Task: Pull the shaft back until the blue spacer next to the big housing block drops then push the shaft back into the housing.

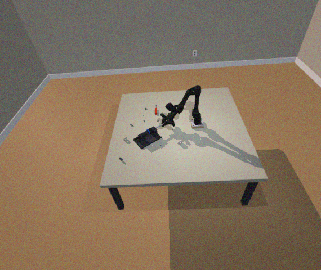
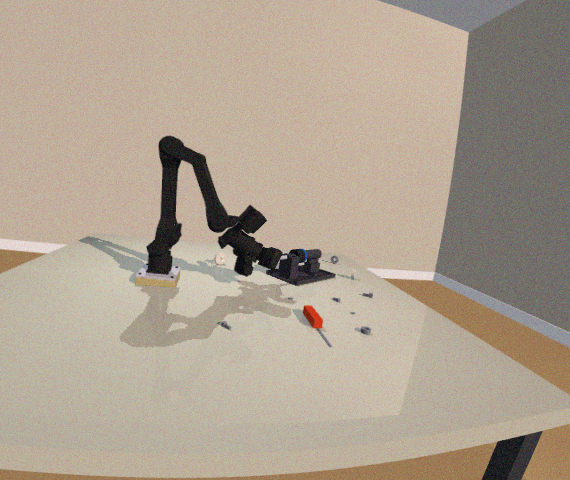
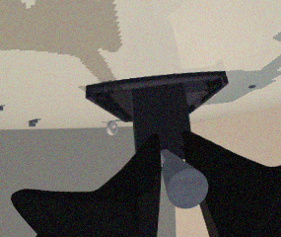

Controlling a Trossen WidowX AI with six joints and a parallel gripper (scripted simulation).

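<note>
A dark fixture with a flat base plate (image 1: 142, 145) (image 2: 295, 281) (image 3: 155, 81) stands on the table. A blue spacer (image 1: 148, 131) (image 2: 304, 255) shows as a thin ring between dark round parts above the plate. It is hidden in the wrist view. The grey shaft (image 1: 159, 126) (image 3: 186, 189) sticks out of the fixture's near upright block (image 2: 291, 267) (image 3: 160, 111) toward the arm. My gripper (image 1: 164, 123) (image 2: 279, 256) (image 3: 170, 139) is shut on the shaft, in line with it, close in front of that block. Whether the spacers touch each other is too small to tell.
A red-handled screwdriver (image 1: 155, 111) (image 2: 312, 316) lies beside the fixture on the table. Small dark parts, one of them a nut-like piece (image 2: 365, 330), are scattered around. A pale round piece (image 1: 180, 142) (image 2: 219, 259) stands on the fixture's other side.
</note>
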